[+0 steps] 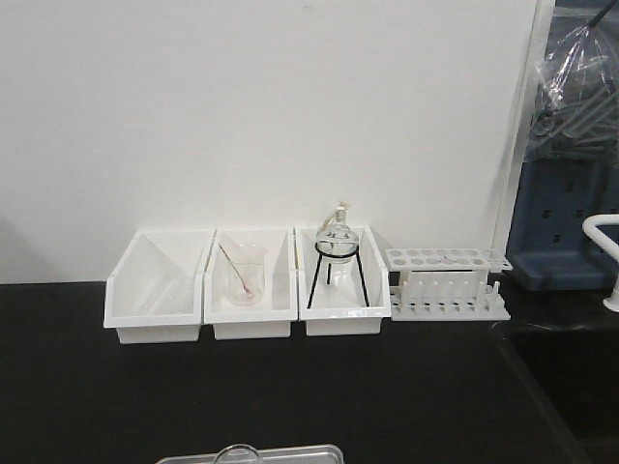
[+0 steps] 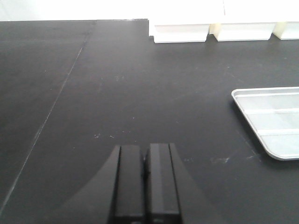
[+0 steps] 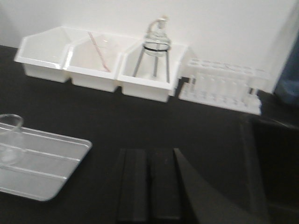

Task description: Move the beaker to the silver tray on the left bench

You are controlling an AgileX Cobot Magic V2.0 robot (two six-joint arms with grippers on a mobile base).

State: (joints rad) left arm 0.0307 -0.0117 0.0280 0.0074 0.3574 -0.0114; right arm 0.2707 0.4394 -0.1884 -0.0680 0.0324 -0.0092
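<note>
The small clear beaker [image 3: 8, 137] stands upright on the silver tray [image 3: 44, 175], at the tray's left part in the right wrist view. Only its rim [image 1: 238, 452] and the tray's far edge [image 1: 309, 451] show at the bottom of the front view. The tray's corner [image 2: 271, 121] shows at the right of the left wrist view. The black left bench [image 1: 290, 387] runs below a white wall. My left gripper [image 2: 145, 151] is shut and empty over bare bench left of the tray. My right gripper [image 3: 148, 154] is shut and empty, right of the tray.
Three white bins [image 1: 250, 285] line the wall; the middle one holds a beaker with a pinkish rod [image 1: 244, 275], the right one a round flask on a black tripod [image 1: 337, 253]. A white test-tube rack [image 1: 447, 283] stands to their right. A sink edge [image 1: 556, 387] lies far right.
</note>
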